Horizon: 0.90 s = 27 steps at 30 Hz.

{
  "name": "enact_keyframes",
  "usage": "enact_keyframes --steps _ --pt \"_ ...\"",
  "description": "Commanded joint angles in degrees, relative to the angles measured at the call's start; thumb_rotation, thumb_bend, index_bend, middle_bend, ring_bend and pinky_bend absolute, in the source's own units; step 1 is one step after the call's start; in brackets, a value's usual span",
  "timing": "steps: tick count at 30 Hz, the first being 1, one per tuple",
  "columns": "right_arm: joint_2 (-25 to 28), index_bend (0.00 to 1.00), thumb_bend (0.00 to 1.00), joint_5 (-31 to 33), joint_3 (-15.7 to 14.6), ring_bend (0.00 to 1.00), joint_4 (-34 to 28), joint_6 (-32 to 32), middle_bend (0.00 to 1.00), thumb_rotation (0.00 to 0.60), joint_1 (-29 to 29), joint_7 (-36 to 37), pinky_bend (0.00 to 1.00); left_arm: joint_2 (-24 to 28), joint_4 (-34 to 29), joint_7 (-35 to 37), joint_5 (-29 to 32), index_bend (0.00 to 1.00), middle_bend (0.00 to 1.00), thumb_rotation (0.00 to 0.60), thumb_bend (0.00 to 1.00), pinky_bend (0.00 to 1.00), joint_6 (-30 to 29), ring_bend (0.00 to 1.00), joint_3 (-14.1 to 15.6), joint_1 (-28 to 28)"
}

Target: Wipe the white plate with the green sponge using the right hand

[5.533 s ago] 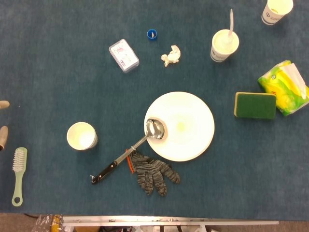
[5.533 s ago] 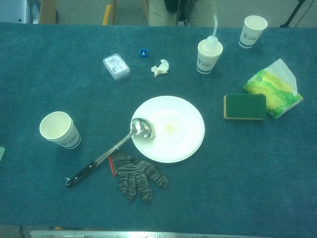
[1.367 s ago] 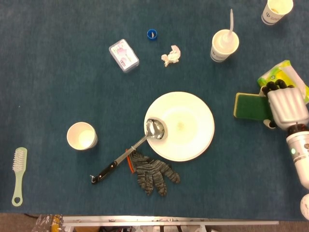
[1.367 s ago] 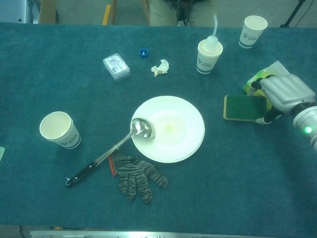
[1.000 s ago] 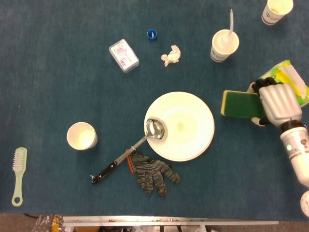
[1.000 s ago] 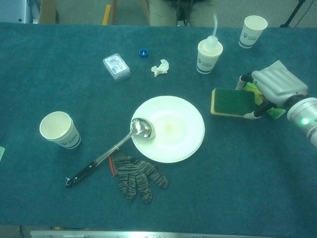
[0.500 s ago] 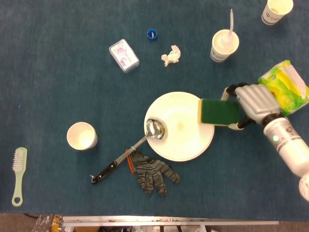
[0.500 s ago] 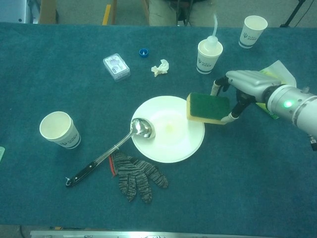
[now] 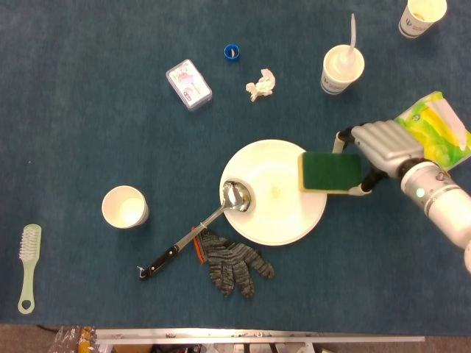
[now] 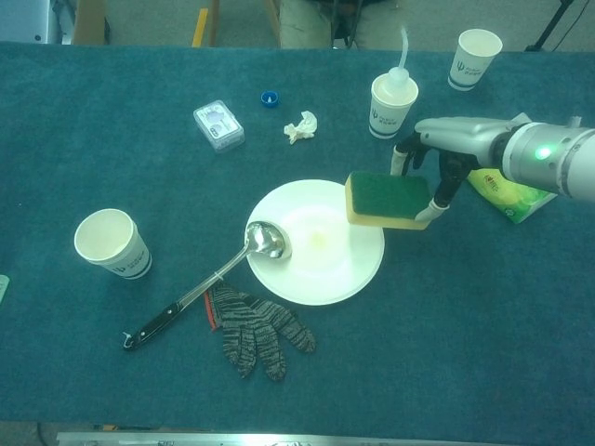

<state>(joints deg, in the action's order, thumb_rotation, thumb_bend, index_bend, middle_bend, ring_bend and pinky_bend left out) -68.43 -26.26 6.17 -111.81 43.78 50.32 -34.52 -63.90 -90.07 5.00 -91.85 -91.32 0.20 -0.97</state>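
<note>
Gripping the green sponge (image 9: 330, 171) over the white plate's (image 9: 274, 213) edge, right hand (image 9: 383, 147)

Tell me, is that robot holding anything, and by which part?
Yes. The right hand grips the green sponge by its right end, fingers at its edges, above the white plate.

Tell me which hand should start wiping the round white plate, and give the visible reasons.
The right hand. It grips the rectangular green sponge by its right end, and the sponge hangs over the right edge of the round white plate. The left hand is in neither view. The metal ladle rests on the plate's left side.
</note>
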Motion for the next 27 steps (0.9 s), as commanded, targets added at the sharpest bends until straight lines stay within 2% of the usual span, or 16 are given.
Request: enact_keyframes --steps 1,8,16,27 --pt "0.28 0.45 0.1 0.38 -1.27 0.26 -0.24 0.43 0.34 0.6 0.83 0.54 0.47 -0.08 -0.02 -0.08 0.0 0.3 0.21 0.6 0.39 0.09 0.07 0.05 -0.03 -0.05" --pt "-0.47 0.45 0.11 0.09 -4.22 0.26 0.55 1.67 0.34 0.6 3.33 -0.25 0.47 -0.21 -0.01 -0.14 0.24 0.3 0.21 0.6 0.39 0.09 0.41 0.05 0.0 -0.1" --pt "-2.43 0.45 0.12 3.41 -6.11 0.26 0.6 3.27 0.34 0.6 7.88 -2.54 0.47 -0.18 -0.16 -0.14 0.3 0.3 0.21 0.6 0.39 0.09 0.35 0.05 -0.07 -0.08" --pt "-6.9 0.45 0.12 12.79 -8.13 0.26 2.13 5.54 0.34 0.6 16.45 -8.49 0.47 -0.33 -0.23 -0.02 0.33 0.3 0.21 0.6 0.39 0.09 0.45 0.05 -0.1 -0.14"
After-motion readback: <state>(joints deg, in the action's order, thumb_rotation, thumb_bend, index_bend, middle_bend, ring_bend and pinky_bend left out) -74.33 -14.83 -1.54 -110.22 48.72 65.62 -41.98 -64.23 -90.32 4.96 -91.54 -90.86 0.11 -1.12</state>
